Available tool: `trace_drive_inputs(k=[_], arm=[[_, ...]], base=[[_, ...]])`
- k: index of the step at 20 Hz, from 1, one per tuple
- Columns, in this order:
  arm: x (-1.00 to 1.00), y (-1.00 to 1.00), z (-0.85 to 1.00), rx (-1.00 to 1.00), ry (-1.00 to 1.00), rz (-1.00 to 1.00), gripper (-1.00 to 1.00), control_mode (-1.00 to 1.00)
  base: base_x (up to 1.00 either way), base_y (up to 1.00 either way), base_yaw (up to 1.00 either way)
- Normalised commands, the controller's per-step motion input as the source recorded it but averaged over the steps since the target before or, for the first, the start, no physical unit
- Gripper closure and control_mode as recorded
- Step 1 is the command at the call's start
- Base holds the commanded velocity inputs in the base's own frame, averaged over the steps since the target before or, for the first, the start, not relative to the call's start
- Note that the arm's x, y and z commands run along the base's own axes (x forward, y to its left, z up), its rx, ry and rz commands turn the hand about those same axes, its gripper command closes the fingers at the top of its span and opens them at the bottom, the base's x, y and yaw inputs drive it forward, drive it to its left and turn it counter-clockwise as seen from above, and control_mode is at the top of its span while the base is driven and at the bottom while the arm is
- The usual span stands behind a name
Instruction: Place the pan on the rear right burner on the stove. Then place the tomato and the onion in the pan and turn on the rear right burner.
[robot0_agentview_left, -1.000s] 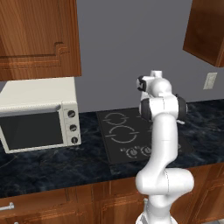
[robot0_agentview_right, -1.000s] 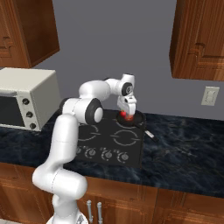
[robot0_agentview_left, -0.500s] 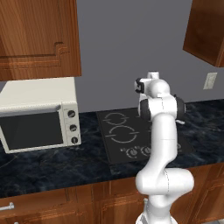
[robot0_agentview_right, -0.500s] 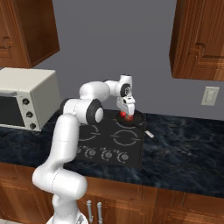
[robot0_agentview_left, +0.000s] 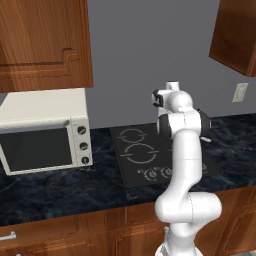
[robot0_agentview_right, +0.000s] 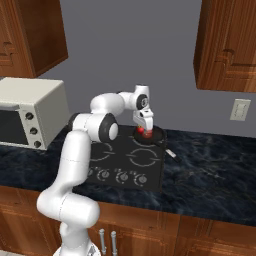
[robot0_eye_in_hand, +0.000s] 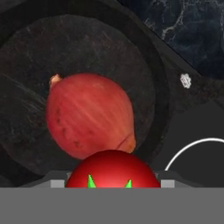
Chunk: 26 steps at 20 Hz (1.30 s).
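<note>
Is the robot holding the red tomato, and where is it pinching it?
Yes. The gripper holds the tomato by its sides, just above the onion lying in the pan.

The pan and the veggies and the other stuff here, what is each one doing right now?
pan: on the stove's rear right burner, holding the onion.
onion: lying in the pan.
tomato: between the tool's fingers, over the pan, next to the onion.
tool: around the tomato, just above the pan.
stove: knobs in a front row, no burner glowing.
microwave: door closed.
</note>
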Motion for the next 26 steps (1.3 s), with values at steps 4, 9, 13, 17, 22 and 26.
trace_drive_inputs(k=[4,9,13,17,22,26], arm=[[-0.03,0.00,-0.13,-0.07,0.00,0.00,-1.00,-1.00],[-0.24,0.00,0.00,-0.04,0.00,0.00,-1.00,-1.00],[-0.29,0.00,0.03,0.00,0.00,0.00,-1.00,-1.00],[-0.14,0.00,0.07,0.00,0.00,0.00,-1.00,-1.00],[-0.22,0.00,0.44,0.00,-0.02,0.00,-1.00,-1.00],[-0.48,0.08,0.89,0.00,-0.06,0.00,-1.00,-1.00]], base=[[0.00,0.00,0.00],[0.00,0.00,0.00],[0.00,0.00,0.00],[0.00,0.00,0.00],[0.00,0.00,0.00],[0.00,0.00,0.00]])
